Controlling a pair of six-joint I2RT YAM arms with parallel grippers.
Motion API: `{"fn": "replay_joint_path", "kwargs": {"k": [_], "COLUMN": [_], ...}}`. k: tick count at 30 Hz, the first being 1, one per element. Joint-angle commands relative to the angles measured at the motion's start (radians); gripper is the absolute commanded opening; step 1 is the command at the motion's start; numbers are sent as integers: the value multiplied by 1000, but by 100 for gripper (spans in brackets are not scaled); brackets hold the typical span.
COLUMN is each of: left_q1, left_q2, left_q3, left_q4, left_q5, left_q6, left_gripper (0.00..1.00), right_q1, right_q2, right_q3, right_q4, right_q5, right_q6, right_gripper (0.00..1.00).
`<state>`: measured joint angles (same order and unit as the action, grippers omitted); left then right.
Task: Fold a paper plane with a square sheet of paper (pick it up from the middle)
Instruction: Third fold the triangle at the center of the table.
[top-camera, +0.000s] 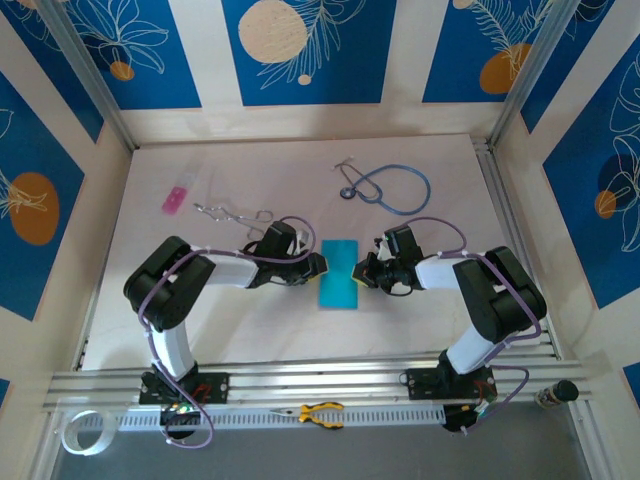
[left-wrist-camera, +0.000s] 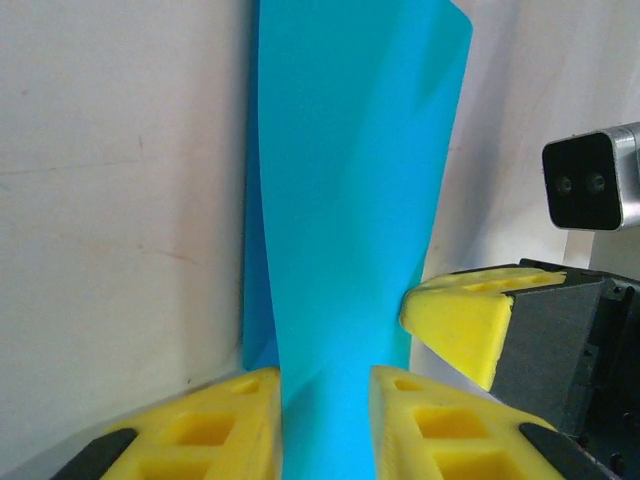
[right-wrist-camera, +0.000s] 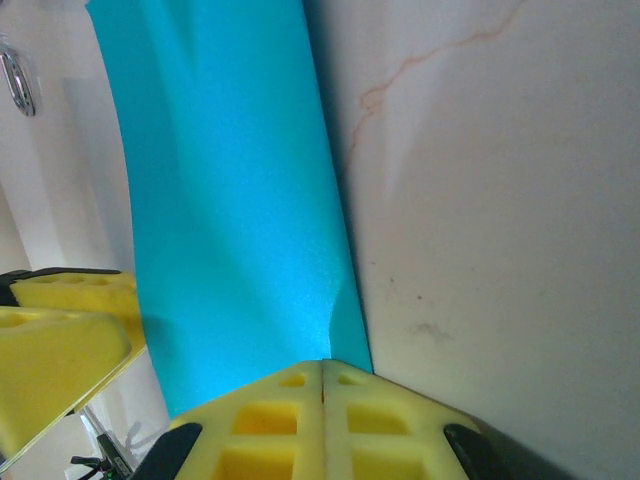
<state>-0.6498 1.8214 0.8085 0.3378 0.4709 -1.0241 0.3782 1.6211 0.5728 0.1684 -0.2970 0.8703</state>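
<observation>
On L wrist cam, paper (left-wrist-camera: 350, 180) betw. spread L fingers (left-wrist-camera: 210, 420); R cam, R fingers (right-wrist-camera: 270, 420) pressed together.

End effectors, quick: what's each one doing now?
Left end effector: open, around the square sheet of paper.
Right end effector: shut on it.

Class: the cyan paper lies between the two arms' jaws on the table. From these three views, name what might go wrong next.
1. The left jaws stand apart with the bowed cyan paper between them; closing may crumple it instead of creasing it.
2. The right jaws are shut at the paper's edge; a sideways pull might tear it or slip off.
3. Both sets of jaws sit close across the narrow paper and might collide.
</observation>
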Motion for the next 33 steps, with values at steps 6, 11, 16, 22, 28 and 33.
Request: {"fn": "replay_joint_path", "kwargs": {"k": [6,11,16,22,28,33], "left_q1": [10,9,14,25,46,61], "left_q2": [-6,-16,-33,-73,-107,-125], "left_q3": [9,16,15,16,16,16], "left_q4": [-19,-62,-91,-145,-193,-220], "left_q5": [18,8,0,-1,-5,-17], "left_q6": [-8,12,16,11,1,-6], "left_gripper": [15,7,0,0,0,0], "right_q1": [2,3,18,92,277,473], "right_q2": [24,-4,-81,-238,-314,-314], "right_q3": [-22,-26,-14,14,40,-28], "right_q4": [-65,-47,-71,-160,-198,3], "right_q5": [10,-7,7,112,385,576], "right_q6": [-1,-6,-47,-149,-314,-551], "right_gripper": [0,2,11,45,48,50]}}
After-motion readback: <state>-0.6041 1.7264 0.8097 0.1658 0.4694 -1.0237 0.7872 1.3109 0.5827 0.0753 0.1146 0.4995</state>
